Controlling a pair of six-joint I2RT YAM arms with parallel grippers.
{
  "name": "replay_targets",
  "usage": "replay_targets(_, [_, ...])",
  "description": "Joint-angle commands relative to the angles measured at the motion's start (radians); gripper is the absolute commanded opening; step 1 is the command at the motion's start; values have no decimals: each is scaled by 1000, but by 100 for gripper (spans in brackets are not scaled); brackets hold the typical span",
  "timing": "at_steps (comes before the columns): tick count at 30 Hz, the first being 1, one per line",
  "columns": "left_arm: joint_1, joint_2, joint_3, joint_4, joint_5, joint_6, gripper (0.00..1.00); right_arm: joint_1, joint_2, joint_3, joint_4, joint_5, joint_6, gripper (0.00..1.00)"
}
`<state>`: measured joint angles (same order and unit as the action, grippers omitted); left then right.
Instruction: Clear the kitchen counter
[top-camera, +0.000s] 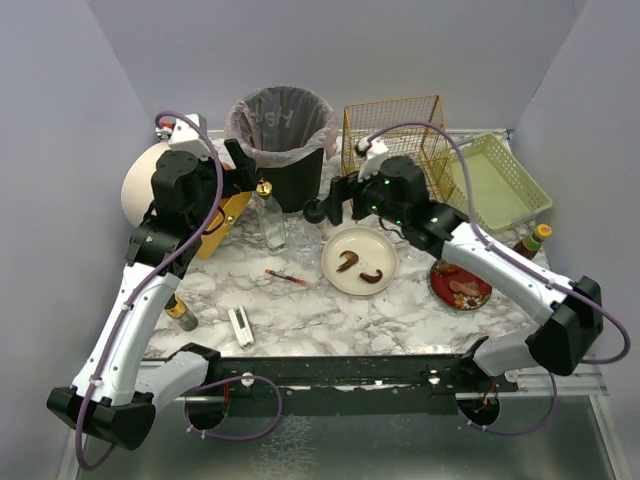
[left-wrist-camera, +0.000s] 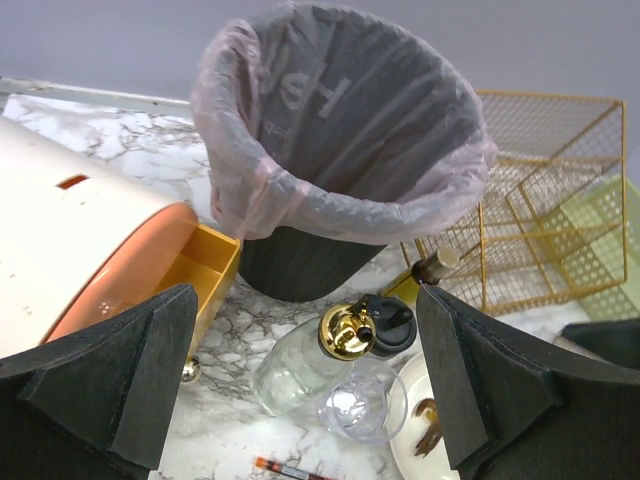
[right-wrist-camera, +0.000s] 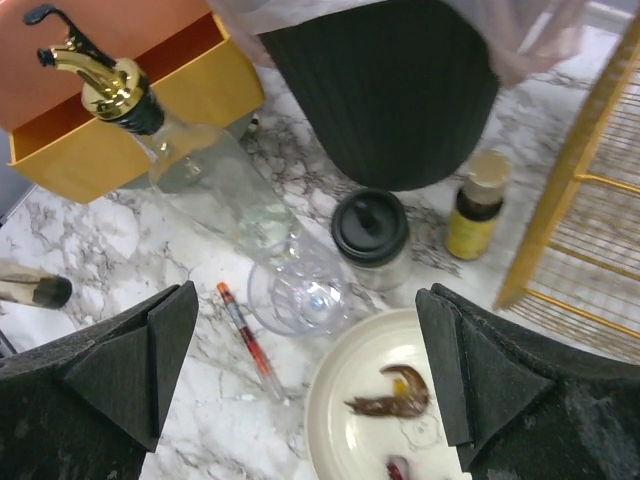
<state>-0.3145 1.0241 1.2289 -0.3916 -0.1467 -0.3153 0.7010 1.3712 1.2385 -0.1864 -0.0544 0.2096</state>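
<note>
The white marble kitchen counter (top-camera: 300, 310) holds several things. My left gripper (top-camera: 238, 165) is open and empty, hovering above a clear glass bottle with a gold pourer (left-wrist-camera: 300, 365) and a clear cup (left-wrist-camera: 360, 405). My right gripper (top-camera: 335, 203) is open and empty above the cup (right-wrist-camera: 300, 290), a black-lidded jar (right-wrist-camera: 370, 235) and a white plate with food scraps (right-wrist-camera: 390, 410). A red pen (right-wrist-camera: 245, 335) lies left of the plate. A black bin with a pink liner (top-camera: 282, 140) stands at the back.
A gold wire rack (top-camera: 395, 135) and a green basket (top-camera: 495, 180) stand at the back right. A red plate (top-camera: 460, 285) and a sauce bottle (top-camera: 533, 240) are at the right. A yellow drawer box (left-wrist-camera: 205, 270), a small yellow bottle (right-wrist-camera: 475, 205) and a white flat item (top-camera: 241, 325) are also there.
</note>
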Motion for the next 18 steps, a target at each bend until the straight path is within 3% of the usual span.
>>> replay_targets(1, [-3,-28,75,-110,-145,-89,99,120,102,-5,209,145,1,100])
replay_targets(9, [-3,-59,92,-128,-140,-86,99,275,325,67,428,265,-28,100])
replay_targets(18, [-2,-83,106,-138,-132,-69,99,290,463,128,526,318,-19,100])
